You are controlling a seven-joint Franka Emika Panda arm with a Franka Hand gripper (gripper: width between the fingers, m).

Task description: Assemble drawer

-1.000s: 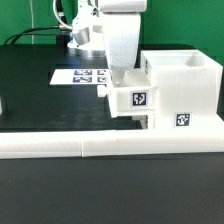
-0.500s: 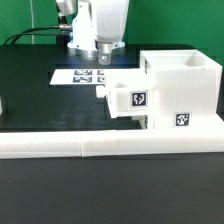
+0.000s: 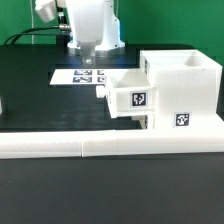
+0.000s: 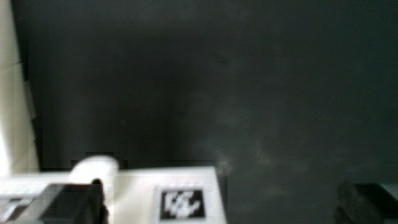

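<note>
In the exterior view the hand (image 3: 88, 58) hangs above the black counter (image 3: 40, 100), over the marker board (image 3: 80, 76), at about ten o'clock from the drawer. Its fingers hold nothing. Whether they stand apart or together cannot be told in that view; the wrist view shows two dark fingertips (image 4: 68, 205) well apart near opposite sides of the picture, with only dark counter and a white part between them, so the hand stands apart and empty.

The drawer shell (image 3: 185, 95) sits on the counter at three o'clock in the exterior view, a tall white box with a square tag on its front face. A smaller tray (image 3: 132, 95) sticks out of the shell toward nine o'clock, partly pushed in, with a tag on its front and a small knob (image 3: 102, 92) on its outer end. Just in front of both, a long low white wall strip (image 3: 90, 146) runs across the counter at six o'clock.

In the wrist view, a white tagged part (image 4: 169, 197) with a round peg (image 4: 96, 165) shows between the fingertips; which part of the drawer it is cannot be told.
</note>
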